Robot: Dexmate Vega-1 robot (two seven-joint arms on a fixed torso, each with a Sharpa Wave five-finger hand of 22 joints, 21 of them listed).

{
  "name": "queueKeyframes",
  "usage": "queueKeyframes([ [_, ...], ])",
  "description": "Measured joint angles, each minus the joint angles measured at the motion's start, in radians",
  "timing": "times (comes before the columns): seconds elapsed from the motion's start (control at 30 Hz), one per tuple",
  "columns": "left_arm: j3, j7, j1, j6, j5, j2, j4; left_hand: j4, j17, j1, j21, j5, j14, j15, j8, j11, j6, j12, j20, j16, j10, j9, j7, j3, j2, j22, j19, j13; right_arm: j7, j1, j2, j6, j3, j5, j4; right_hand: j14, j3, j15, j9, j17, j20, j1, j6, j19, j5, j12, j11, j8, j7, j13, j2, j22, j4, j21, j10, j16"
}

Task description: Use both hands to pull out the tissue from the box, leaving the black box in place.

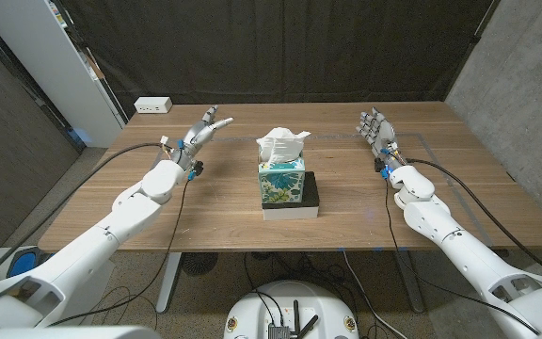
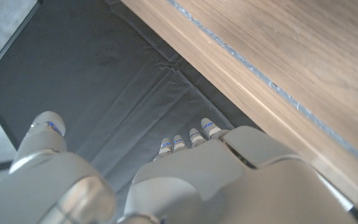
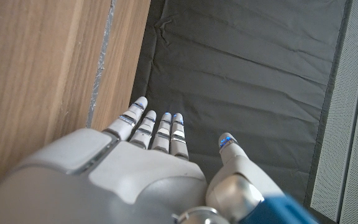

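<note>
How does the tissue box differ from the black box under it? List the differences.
The tissue box is a tall cube with a teal floral print; the black box is low, flat and dark on top with white sides. The tissue box stands on top; the black box lies on the table. The tissue box has white tissue rising from it; the black box has none. Both are mid-table, between the hands.

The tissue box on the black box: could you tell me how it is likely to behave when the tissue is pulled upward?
The tissue box looks like light cardboard, so it may lift with the tissue. It stands tall on the black box, so a sideways pull could tip or slide it. The tissue itself looks soft and may tear.
</note>
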Motion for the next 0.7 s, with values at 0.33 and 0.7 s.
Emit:
queueKeyframes([
  [0.33, 0.007, 0.048, 0.012, 0.049, 0.076, 0.031, -0.047, 0.003, 0.000, 0.023, -0.004, 0.012, 0.000, 0.000, 0.023, 0.000, -0.004, 0.016, -0.009, 0.008, 0.000, 0.000, 0.004, -0.023, -0.002, 0.000, 0.002, 0.000, -0.018, -0.004, -0.002, -0.006, 0.000, -0.009, -0.010, 0.005, 0.000, -0.005, 0.000, -0.005, 0.004, 0.000, 0.000, 0.004, 0.000, 0.000, 0.002, 0.000, 0.000, 0.000, 0.000, 0.000, -0.008, 0.000, 0.009, 0.000],
  [0.7, 0.004, 0.079, 0.037, 0.073, 0.114, 0.053, -0.087, 0.009, 0.000, 0.043, -0.004, 0.023, 0.000, 0.000, 0.044, 0.004, -0.002, 0.023, -0.005, 0.019, 0.000, 0.000, 0.005, -0.053, 0.001, 0.000, 0.042, 0.000, -0.036, -0.004, 0.000, -0.010, -0.003, -0.017, -0.015, 0.011, 0.016, 0.000, 0.000, -0.012, 0.022, 0.024, 0.013, 0.007, 0.000, 0.000, 0.007, 0.000, 0.012, 0.000, 0.000, 0.000, -0.054, 0.000, 0.014, -0.007],
])
